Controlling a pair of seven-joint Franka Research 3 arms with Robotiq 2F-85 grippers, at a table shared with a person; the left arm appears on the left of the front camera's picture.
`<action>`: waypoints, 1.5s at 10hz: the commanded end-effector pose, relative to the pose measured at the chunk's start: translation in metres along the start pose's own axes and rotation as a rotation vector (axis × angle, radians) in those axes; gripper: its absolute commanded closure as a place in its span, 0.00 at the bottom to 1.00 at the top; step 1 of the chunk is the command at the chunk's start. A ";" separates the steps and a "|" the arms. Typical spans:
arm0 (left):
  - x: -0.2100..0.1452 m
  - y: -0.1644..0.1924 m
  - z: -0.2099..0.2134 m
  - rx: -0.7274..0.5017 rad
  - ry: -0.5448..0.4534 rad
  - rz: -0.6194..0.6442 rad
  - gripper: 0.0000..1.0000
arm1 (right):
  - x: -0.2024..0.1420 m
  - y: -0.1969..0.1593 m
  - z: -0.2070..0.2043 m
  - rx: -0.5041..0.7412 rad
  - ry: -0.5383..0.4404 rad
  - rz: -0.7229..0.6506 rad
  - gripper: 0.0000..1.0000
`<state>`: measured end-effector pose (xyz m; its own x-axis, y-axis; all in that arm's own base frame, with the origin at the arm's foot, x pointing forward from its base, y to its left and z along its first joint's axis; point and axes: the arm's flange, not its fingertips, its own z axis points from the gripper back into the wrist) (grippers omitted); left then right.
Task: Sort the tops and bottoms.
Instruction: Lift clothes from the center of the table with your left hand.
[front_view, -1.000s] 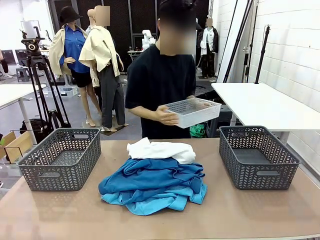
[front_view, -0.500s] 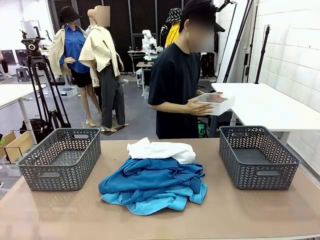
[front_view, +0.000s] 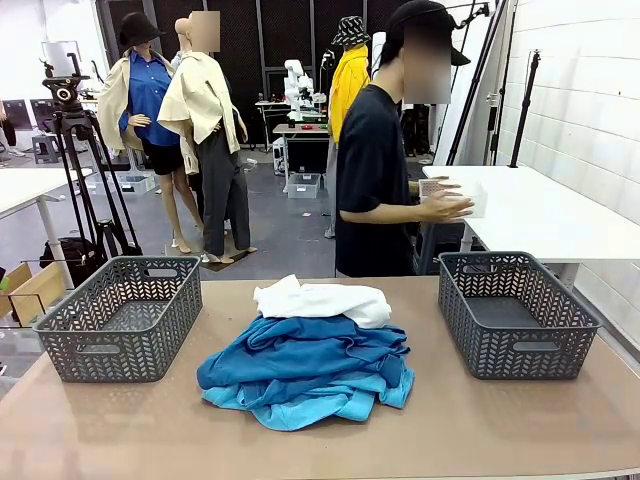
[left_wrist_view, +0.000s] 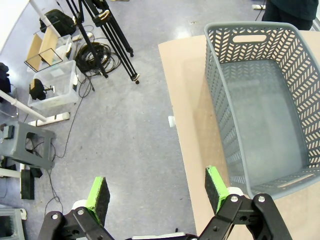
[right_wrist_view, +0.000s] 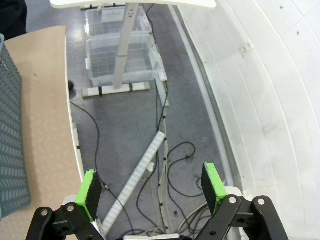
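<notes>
No legible text or labels.

The pile of tops (front_view: 305, 370) lies on my table (front_view: 130, 430), mid-way between the left basket (front_view: 120, 315) and the right basket (front_view: 515, 315), touching neither. Behind the far edge, toward my right, a person (front_view: 375, 190) holds a tray (front_view: 455, 197) at a second table (front_view: 540, 215).

Brown table (front_view: 120, 425), two grey baskets (front_view: 122, 315) (front_view: 515, 312), heaped tops (front_view: 305, 365) between
</notes>
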<state>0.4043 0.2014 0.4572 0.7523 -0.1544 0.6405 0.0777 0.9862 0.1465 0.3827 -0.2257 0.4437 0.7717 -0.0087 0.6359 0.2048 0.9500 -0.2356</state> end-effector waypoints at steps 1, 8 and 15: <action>-0.003 0.003 0.000 0.004 -0.008 -0.013 0.00 | 0.000 0.001 0.000 0.002 0.005 0.010 0.00; -0.003 0.003 0.000 0.004 -0.008 -0.013 0.00 | 0.000 0.001 0.000 0.002 0.005 0.010 0.00; -0.003 0.003 0.000 0.004 -0.008 -0.013 0.00 | 0.000 0.001 0.000 0.002 0.005 0.010 0.00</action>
<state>0.4042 0.2014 0.4572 0.7523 -0.1544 0.6405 0.0777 0.9862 0.1465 0.3827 -0.2257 0.4437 0.7718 -0.0087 0.6359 0.2048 0.9500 -0.2356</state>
